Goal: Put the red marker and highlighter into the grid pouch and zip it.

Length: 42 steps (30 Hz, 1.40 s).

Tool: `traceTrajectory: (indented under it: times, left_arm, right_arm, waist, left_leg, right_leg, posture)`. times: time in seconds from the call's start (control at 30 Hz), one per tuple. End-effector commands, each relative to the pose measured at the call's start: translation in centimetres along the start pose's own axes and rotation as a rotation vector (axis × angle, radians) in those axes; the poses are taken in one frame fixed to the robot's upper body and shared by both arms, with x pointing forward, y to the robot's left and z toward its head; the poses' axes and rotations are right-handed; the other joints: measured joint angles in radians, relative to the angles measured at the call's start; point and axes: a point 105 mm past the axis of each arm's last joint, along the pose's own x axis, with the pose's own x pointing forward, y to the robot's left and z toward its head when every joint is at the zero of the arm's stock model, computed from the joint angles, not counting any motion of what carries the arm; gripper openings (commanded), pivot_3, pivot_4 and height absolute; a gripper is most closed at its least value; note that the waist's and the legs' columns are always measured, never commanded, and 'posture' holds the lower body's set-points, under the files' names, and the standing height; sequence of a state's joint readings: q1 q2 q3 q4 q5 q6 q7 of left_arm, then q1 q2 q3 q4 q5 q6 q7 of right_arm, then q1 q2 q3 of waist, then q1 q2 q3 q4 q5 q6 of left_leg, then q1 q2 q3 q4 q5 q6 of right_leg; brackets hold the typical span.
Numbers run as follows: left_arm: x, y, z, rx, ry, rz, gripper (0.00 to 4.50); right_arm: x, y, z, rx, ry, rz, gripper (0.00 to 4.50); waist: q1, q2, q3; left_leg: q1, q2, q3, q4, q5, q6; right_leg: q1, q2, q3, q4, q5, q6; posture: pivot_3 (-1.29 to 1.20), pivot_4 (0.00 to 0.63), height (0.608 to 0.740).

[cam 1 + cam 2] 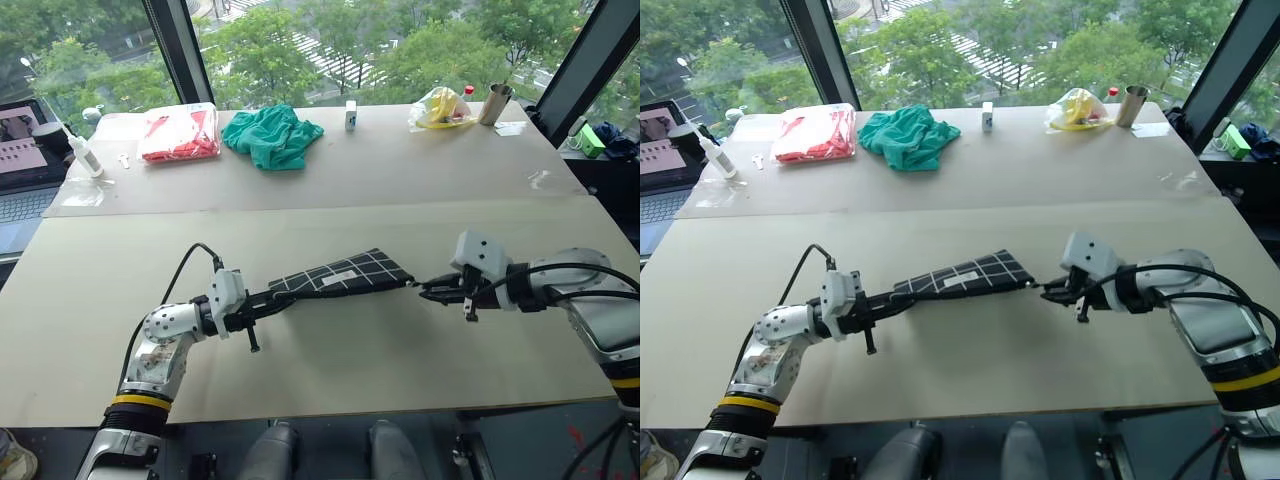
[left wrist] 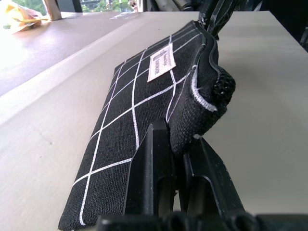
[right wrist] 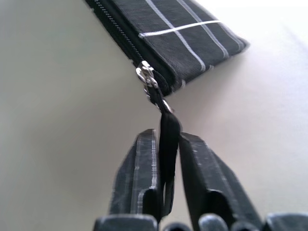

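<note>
Grid pouch (image 1: pixel 340 274) hangs stretched between your two tools just above the worktop (image 1: pixel 300 210), near its front middle, and you are at the zipping step, which looks all but done. Your left tool (image 2: pixel 179 159) is clenched on one end corner of the fabric, pinning it so the pouch cannot slide. At the other end your right tool (image 3: pixel 167 163) has the black zipper pull strap (image 3: pixel 168 132) lying between its fingers (image 3: pixel 144 168), though there is a sliver of slack around the strap, so you cannot be sure whether the grasp is firm or easing off. The metal slider (image 3: pixel 146 77) sits at the very corner of the pouch, with closed teeth running away behind it, which suggests the zip has reached its end. Your next move, by that reading, is to let go of the strap, draw the right tool clear, and then lay the pouch down flat with the left. The red marker and highlighter are presumably inside, but the closed fabric hides whatever it holds. Far back on the worktop lie a green cloth (image 1: pixel 272 135) and a red packet (image 1: pixel 180 135), well apart from your work.
</note>
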State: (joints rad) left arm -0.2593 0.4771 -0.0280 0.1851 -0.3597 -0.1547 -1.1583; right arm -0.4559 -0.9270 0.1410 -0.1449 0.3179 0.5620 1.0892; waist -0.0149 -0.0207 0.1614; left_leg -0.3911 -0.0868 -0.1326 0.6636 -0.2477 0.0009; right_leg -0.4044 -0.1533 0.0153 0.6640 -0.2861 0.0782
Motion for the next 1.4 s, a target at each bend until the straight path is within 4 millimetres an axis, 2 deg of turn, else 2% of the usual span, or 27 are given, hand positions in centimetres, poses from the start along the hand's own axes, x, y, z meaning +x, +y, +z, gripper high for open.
traceTrajectory:
  times: [0.03,0.07,0.1,0.27,0.37,0.47,0.53,0.6,0.73,0.77,0.8,0.83,0.87,0.9,0.97,1.03,1.13,1.23,1.33,1.4]
  left_arm:
    - [-0.3,-0.1,1.1,0.027,-0.038,-0.009,0.00]
    - [-0.3,-0.1,1.2,0.026,-0.041,-0.012,0.00]
    - [-0.5,-0.1,1.3,0.027,-0.042,-0.016,0.00]
    - [-1.9,0.0,1.4,0.090,-0.001,-0.044,0.00]
    - [-2.8,-0.3,0.5,0.154,0.076,-0.110,0.00]
    - [-3.3,-0.1,-0.5,0.231,0.146,-0.159,0.00]
    - [-3.0,0.4,-0.7,0.265,0.160,-0.165,0.72]
    - [-2.5,0.1,-0.8,0.294,0.157,-0.215,1.25]
    - [-1.7,0.5,-0.9,0.333,0.144,-0.231,2.77]
    - [-1.8,0.8,-0.9,0.351,0.149,-0.224,3.06]
    - [-2.1,1.3,-0.9,0.369,0.159,-0.212,3.62]
    - [-2.3,1.5,-0.9,0.382,0.167,-0.206,3.84]
    - [-2.6,1.9,-0.9,0.389,0.179,-0.187,4.28]
    - [-3.6,2.4,-1.1,0.363,0.213,-0.164,4.46]
    - [-5.1,2.6,-1.3,0.304,0.263,-0.153,4.46]
    - [-7.8,1.5,-1.4,0.201,0.317,-0.186,4.46]
    - [-10.2,0.6,-0.8,0.079,0.342,-0.173,4.46]
    - [-12.6,2.3,0.1,-0.095,0.344,0.074,4.46]
    - [-14.5,4.7,1.0,-0.227,0.323,0.372,4.46]
    - [-15.6,5.9,1.9,-0.256,0.276,0.553,4.46]
  right_arm:
    - [-1.1,0.3,2.3,0.063,-0.125,0.026,2.61]
    - [-1.6,0.2,2.5,0.119,-0.152,0.028,3.00]
    - [-2.2,0.0,2.7,0.146,-0.174,0.021,3.21]
    - [-5.5,-0.8,4.0,0.193,-0.274,-0.025,3.21]
    - [-7.3,0.7,5.4,0.148,-0.339,0.011,3.21]
    - [-7.6,2.5,5.6,0.081,-0.319,0.030,3.21]
    - [-7.4,3.1,5.4,0.065,-0.312,0.021,3.27]
    - [-7.3,3.5,5.3,0.062,-0.330,0.006,3.27]
    - [-6.2,4.0,5.2,0.056,-0.331,-0.011,3.27]
    - [-6.0,4.2,5.1,0.055,-0.328,-0.007,3.27]
    - [-5.7,4.3,5.0,0.054,-0.319,-0.005,3.27]
    - [-5.6,4.3,4.9,0.054,-0.314,-0.003,3.27]
    - [-5.4,4.4,4.6,0.049,-0.300,-0.004,3.27]
    - [-5.3,4.3,4.4,0.048,-0.290,-0.003,3.27]
    - [-5.2,4.3,4.0,0.047,-0.274,-0.002,3.27]
    - [-4.9,3.6,3.1,0.058,-0.233,-0.024,3.27]
    - [-4.8,2.9,1.7,0.072,-0.187,-0.046,3.27]
    - [-5.4,1.4,-0.5,0.104,-0.132,-0.095,3.27]
    - [-6.4,0.0,-1.4,0.120,-0.125,-0.170,3.27]
    - [-6.9,-0.8,-1.6,0.135,-0.141,-0.221,3.27]
  waist:
    - [0.001,0.000,0.000]
    - [0.002,0.000,0.000]
    - [0.004,0.000,0.000]
    - [0.004,0.000,0.000]
    - [0.004,0.000,0.000]
    - [0.004,0.000,0.000]
    - [0.005,0.000,0.000]
    - [0.005,0.000,0.000]
    - [0.005,0.000,0.000]
    - [0.004,0.000,0.000]
    - [0.004,0.000,0.000]
    - [0.004,0.000,0.000]
    - [0.003,0.000,0.000]
    - [0.000,0.000,0.000]
    - [-0.006,0.000,0.000]
    - [-0.015,0.000,0.000]
    - [-0.028,0.000,0.000]
    - [-0.018,0.000,0.001]
    - [-0.007,-0.001,0.001]
    - [-0.004,-0.001,0.001]
  left_leg:
    - [0.000,0.000,0.000,0.000,0.000,0.000]
    - [-0.001,-0.001,0.000,0.000,0.000,0.000]
    - [-0.001,-0.001,0.000,0.000,0.000,0.000]
    - [-0.001,-0.001,0.000,0.001,0.000,0.001]
    - [-0.001,-0.001,0.000,0.001,-0.001,0.001]
    - [-0.001,-0.001,0.000,0.001,-0.001,0.001]
    - [-0.001,-0.001,0.000,0.001,-0.001,0.001]
    - [-0.001,-0.001,0.001,0.001,-0.001,0.001]
    - [-0.001,-0.001,0.001,0.001,-0.001,0.002]
    - [-0.001,-0.001,0.001,0.001,-0.001,0.002]
    - [-0.001,-0.001,0.000,0.001,-0.001,0.001]
    - [-0.001,-0.001,0.000,0.001,-0.001,0.001]
    - [-0.001,-0.001,0.000,0.001,-0.001,0.001]
    - [-0.001,-0.001,0.000,0.001,-0.001,0.002]
    - [-0.001,-0.001,0.000,0.001,-0.001,0.002]
    - [0.000,0.000,0.000,0.001,-0.001,0.002]
    - [0.000,0.000,0.001,0.001,-0.002,0.003]
    - [0.000,0.000,0.000,0.001,-0.002,0.004]
    - [0.001,0.001,0.000,0.001,-0.002,0.004]
    - [0.001,0.001,0.000,0.001,-0.002,0.004]
  right_leg:
    - [0.000,0.000,0.000,0.000,0.000,0.000]
    - [0.000,0.000,0.000,-0.001,0.000,0.000]
    - [0.000,0.000,0.000,-0.001,0.000,0.000]
    - [0.000,-0.001,0.000,-0.001,0.000,0.000]
    - [0.000,-0.001,0.000,0.000,0.000,0.000]
    - [0.000,-0.001,0.000,0.000,0.000,0.000]
    - [0.001,-0.001,0.000,0.000,0.000,0.000]
    - [0.001,-0.001,0.000,-0.001,0.000,0.000]
    - [0.001,-0.001,0.000,0.000,0.000,0.001]
    - [0.001,-0.001,0.000,0.000,0.000,0.001]
    - [0.001,-0.001,0.000,0.000,0.000,0.001]
    - [0.001,-0.001,0.000,0.000,0.000,0.001]
    - [0.001,-0.001,-0.001,0.000,0.000,0.001]
    - [0.001,-0.001,-0.001,0.000,0.000,0.001]
    - [0.000,-0.001,-0.001,0.000,0.000,0.001]
    - [0.000,0.000,0.000,0.001,0.000,0.001]
    - [0.000,0.000,0.000,0.000,0.000,0.001]
    - [0.001,0.000,0.000,0.000,0.000,0.001]
    - [0.001,0.000,-0.001,0.000,0.000,0.001]
    - [0.001,0.000,-0.001,0.001,0.000,0.001]
  posture:
    - [0.00,0.150,0.740]
    - [0.00,0.150,0.740]
    - [0.00,0.150,0.740]
    - [0.00,0.150,0.740]
    - [0.00,0.150,0.740]
    - [0.00,0.150,0.740]
    - [0.00,0.150,0.740]
    - [0.00,0.150,0.740]
    - [0.00,0.150,0.740]
    - [0.00,0.150,0.740]
    - [0.00,0.150,0.740]
    - [0.00,0.150,0.740]
    - [0.00,0.150,0.740]
    - [0.00,0.150,0.740]
    - [0.00,0.150,0.740]
    - [0.00,0.150,0.740]
    - [0.00,0.150,0.740]
    - [0.00,0.150,0.740]
    - [0.00,0.150,0.740]
    - [0.00,0.150,0.740]
